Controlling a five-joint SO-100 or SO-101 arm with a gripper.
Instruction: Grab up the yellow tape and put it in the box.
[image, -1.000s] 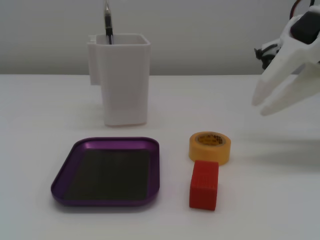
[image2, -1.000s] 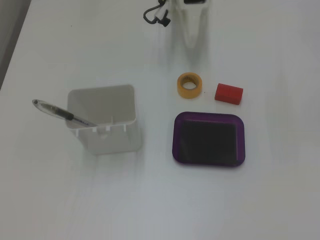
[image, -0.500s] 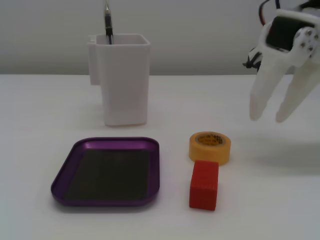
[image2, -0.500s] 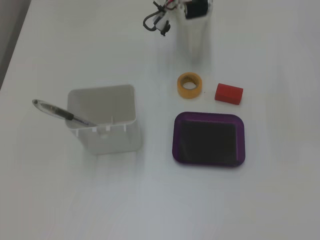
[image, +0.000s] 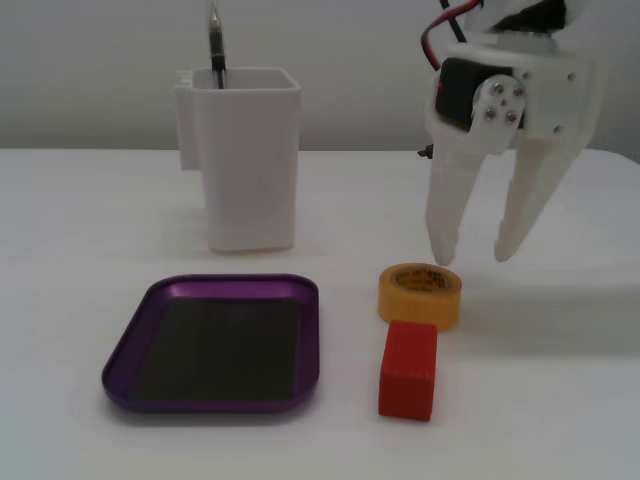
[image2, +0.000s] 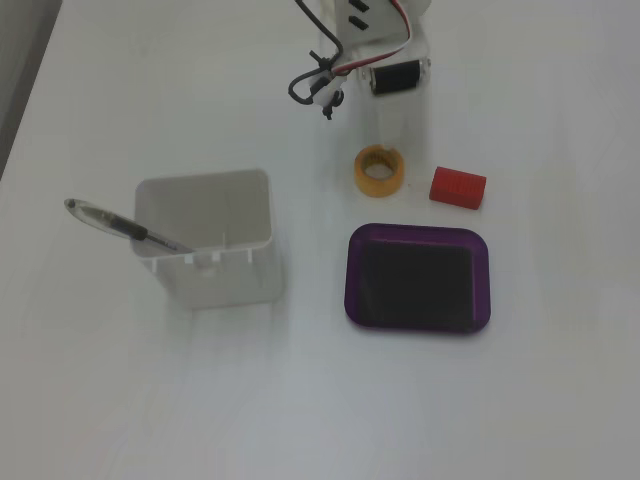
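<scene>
Lying just below the spread gripper (image: 473, 255), the yellow tape (image: 420, 294).

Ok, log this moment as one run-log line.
phase: approach | gripper: open, above and behind yellow tape, not touching | tape: on table beside red block | box: empty

White hand (image: 472, 255) pointing down, fingers (image: 447, 215) spread apart, gripping nothing. Tape (image: 419, 293) flat on the surface (image: 560, 400) just below the left fingertip, not touching it. Red block (image: 408, 368) lying flat right in front of the tape, nearer the camera. Purple box (image: 216, 342) lower left of the hand. White container (image: 247, 155) with a pen (image: 215, 42) far left, level with the hand.
</scene>
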